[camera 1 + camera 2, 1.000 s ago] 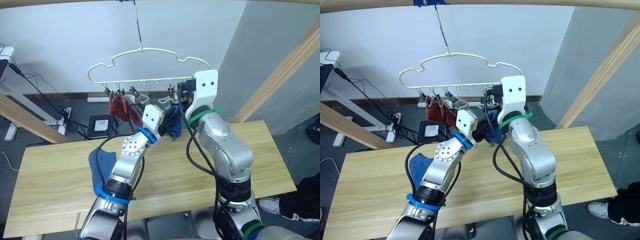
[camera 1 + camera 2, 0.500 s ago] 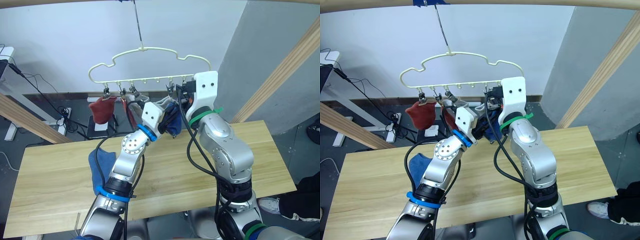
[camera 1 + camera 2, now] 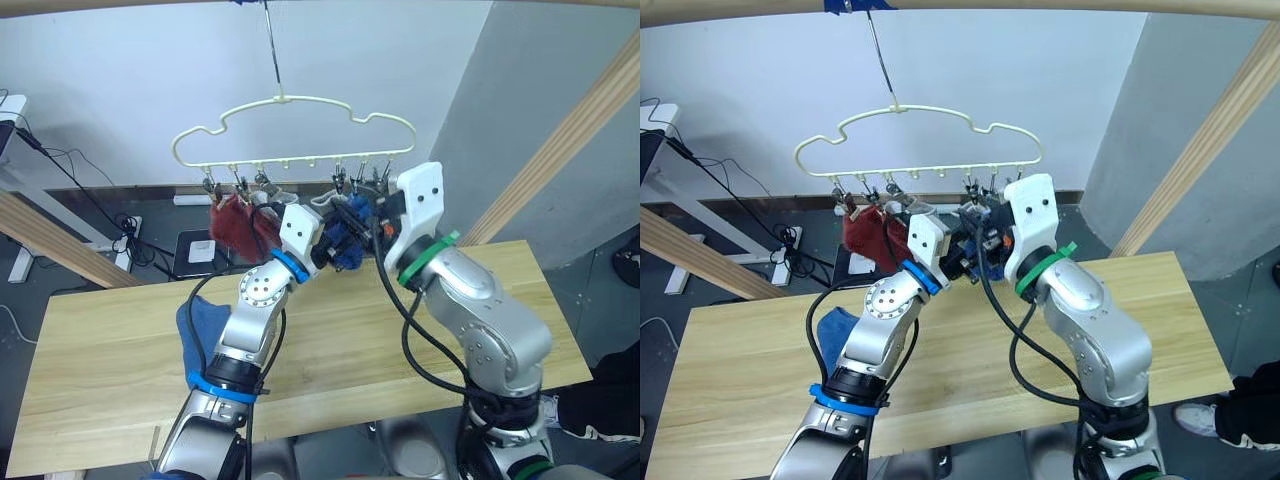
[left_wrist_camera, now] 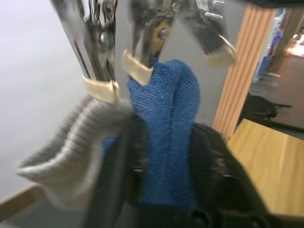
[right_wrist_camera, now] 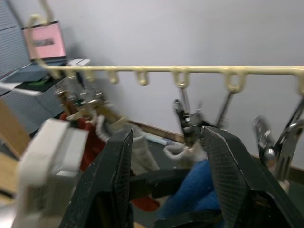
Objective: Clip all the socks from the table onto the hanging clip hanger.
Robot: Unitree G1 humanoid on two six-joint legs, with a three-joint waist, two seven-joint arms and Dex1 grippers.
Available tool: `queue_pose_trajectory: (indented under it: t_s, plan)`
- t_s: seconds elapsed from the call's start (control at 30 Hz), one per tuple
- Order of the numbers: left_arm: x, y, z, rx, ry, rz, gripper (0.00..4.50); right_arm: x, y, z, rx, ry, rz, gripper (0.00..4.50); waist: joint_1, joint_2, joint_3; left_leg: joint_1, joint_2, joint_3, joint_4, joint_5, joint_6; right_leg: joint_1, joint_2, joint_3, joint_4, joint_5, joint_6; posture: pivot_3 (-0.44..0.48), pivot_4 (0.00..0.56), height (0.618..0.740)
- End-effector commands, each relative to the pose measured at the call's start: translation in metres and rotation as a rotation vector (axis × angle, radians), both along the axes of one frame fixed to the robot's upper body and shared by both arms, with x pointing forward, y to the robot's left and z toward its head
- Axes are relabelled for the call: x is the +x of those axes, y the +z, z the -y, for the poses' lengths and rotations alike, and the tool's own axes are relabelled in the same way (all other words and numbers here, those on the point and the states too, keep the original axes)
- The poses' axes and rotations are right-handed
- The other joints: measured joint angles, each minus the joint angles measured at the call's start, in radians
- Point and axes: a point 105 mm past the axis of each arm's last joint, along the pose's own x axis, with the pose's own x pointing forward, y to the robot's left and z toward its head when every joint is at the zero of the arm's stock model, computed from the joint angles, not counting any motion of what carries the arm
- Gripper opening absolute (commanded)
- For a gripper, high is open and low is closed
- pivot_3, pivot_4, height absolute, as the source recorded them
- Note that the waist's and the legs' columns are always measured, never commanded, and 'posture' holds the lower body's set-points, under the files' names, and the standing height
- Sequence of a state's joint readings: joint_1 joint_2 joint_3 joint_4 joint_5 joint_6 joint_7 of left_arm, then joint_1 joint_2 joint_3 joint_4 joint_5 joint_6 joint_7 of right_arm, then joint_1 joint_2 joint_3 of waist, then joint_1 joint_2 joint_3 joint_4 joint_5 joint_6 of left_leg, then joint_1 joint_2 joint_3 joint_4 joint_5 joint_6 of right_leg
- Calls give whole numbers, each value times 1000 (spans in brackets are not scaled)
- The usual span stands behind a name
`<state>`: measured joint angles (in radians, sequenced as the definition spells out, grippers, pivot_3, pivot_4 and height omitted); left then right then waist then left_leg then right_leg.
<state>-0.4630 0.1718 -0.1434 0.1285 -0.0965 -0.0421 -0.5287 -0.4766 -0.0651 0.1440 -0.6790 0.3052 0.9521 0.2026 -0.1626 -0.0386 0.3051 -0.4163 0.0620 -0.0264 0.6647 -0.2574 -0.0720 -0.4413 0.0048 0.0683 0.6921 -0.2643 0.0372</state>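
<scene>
The left hand [image 4: 161, 209] is opening around a blue sock [image 4: 166, 137] hanging from a clip [image 4: 142, 52] on the clip hanger [image 3: 290, 103]. The right hand [image 5: 166, 190] is partly open. Another blue sock [image 3: 200, 325] waits on the desk [image 3: 120, 360]. Push the cuff deep into the clip before letting go

A blue sock [image 4: 167, 137] is showing next to a light grey sock [image 4: 71, 156], rust red socks [image 3: 236, 222] are hanging from the cream-yellow clip hanger [image 3: 290, 130], and another blue sock [image 3: 200, 325] is lying on the light wooden table [image 3: 100, 360].
</scene>
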Motion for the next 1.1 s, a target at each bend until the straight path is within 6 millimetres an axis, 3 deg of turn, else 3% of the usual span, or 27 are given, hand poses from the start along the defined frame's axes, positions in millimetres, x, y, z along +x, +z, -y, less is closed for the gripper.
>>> queue_pose_trajectory:
  t_s: [0.03, 0.07, 0.2, 0.4, 0.57, 0.7, 1.1]
  plan:
    - [-12, 6, 2, -8, -68, 8, 2961, -19, 7, 3, 1, 76, 44, 2370, -1, 0, 0, 0, 0, 0, 0, 0, 0, 0, 0, 0, 0, 0, 0, -239, 272, 740]
    - [-17, 7, 0, -13, -100, -6, 3220, -23, 5, 9, -15, 81, 55, 2370, -1, 0, 0, 0, 0, 0, 0, 0, 0, 0, 0, 0, 0, 0, 0, -240, 272, 740]
    - [-30, 8, -7, -6, -169, -44, 3220, -27, 5, 22, -48, 48, 102, 2370, -1, 0, 0, 0, 0, 0, 0, 0, 0, 0, 0, 0, 0, 0, 0, -242, 274, 740]
    - [-69, 21, -27, 54, -333, -68, 3220, -12, 6, 50, -98, -128, 168, 2370, -4, 0, 0, 2, 1, 1, 0, 0, 0, 0, 2, 1, 1, 0, 0, -239, 274, 740]
    - [-89, 34, -55, 94, -359, -101, 3220, -2, 5, 57, -96, -199, 183, 2370, -3, 0, 0, 2, 2, 1, 0, 0, 0, 0, 2, 2, 2, 0, 0, -217, 274, 740]
    - [-92, 56, -73, 80, -322, -109, 3220, 2, 2, 56, -76, -203, 171, 2370, 4, 0, 0, 2, 2, 1, 0, 0, 0, 0, 2, 2, 2, 0, 1, -188, 272, 740]
    - [-88, 76, -84, 133, -290, -86, 3220, 10, 0, 49, -58, -220, 162, 2370, 27, 0, 0, 1, 2, 1, 0, 0, 0, 0, 2, 1, -1, 0, 0, -161, 270, 740]
